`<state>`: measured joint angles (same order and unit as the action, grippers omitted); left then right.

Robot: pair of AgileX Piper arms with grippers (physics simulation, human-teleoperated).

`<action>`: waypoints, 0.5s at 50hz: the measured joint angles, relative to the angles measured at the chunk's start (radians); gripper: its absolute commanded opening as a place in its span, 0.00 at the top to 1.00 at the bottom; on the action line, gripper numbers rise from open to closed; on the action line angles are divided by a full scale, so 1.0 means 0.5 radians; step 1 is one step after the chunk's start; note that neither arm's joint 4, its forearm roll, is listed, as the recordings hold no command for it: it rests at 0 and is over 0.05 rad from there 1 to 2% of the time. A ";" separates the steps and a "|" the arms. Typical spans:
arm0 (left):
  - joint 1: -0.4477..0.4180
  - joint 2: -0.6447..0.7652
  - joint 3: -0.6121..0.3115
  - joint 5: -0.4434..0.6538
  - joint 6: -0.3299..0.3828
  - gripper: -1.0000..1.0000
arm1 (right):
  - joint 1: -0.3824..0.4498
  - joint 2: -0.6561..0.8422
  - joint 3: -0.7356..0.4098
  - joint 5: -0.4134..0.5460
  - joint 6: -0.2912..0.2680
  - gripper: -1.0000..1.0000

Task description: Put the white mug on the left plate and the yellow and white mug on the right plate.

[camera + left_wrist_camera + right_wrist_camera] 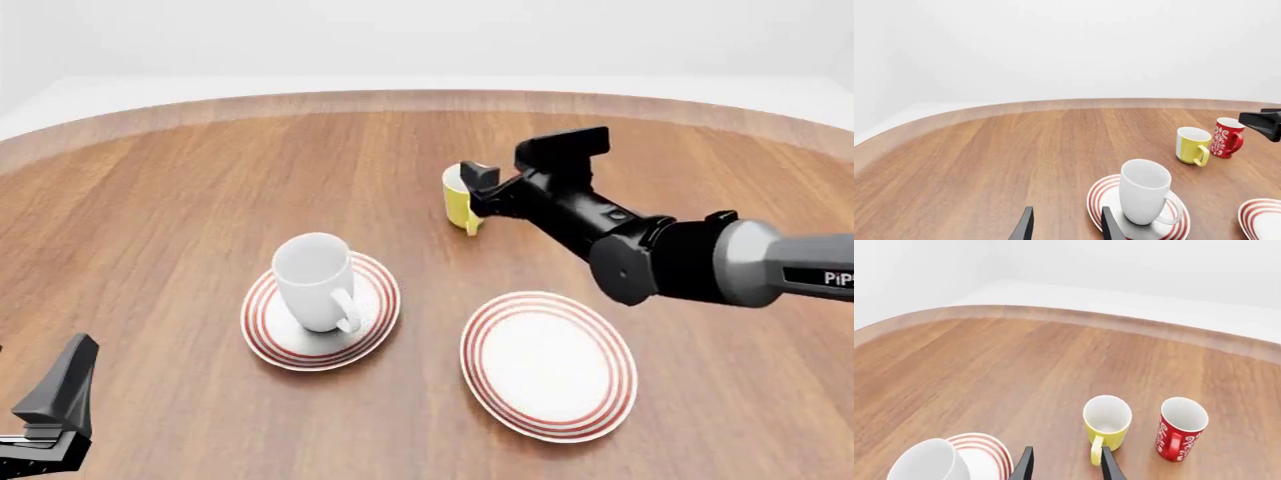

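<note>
The white mug (318,280) stands upright on the left plate (374,325), handle toward the near side. It also shows in the left wrist view (1145,192) on that plate (1099,196). The right plate (547,365) holds nothing. The yellow and white mug (458,203) stands on the table beyond it, partly hidden by my right gripper (479,193). That gripper (1065,467) is open, just short of the mug (1107,421), whose handle points toward it. My left gripper (1066,227) is open and empty at the near left (60,395), away from the white mug.
A slim red cup with white pattern (1182,428) stands right beside the yellow mug; it also shows in the left wrist view (1226,137). The right arm hides it in the front view. The table's straight far edge (427,98) lies beyond.
</note>
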<state>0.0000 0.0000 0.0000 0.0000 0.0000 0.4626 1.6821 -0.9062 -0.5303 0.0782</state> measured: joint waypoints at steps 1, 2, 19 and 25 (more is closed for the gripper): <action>0.000 0.000 0.000 0.000 0.000 0.00 | -0.003 0.007 -0.008 0.005 0.003 0.00; 0.000 0.000 0.000 0.000 0.000 0.00 | -0.005 0.015 -0.015 0.010 0.007 0.00; 0.000 0.000 0.000 0.000 0.000 0.00 | -0.045 0.135 -0.139 0.098 0.072 0.00; 0.000 0.000 0.000 0.000 0.000 0.00 | -0.060 0.174 -0.177 0.123 0.099 0.00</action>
<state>0.0000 0.0000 0.0000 0.0000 0.0000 0.4325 1.7692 -0.9949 -0.4687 0.1276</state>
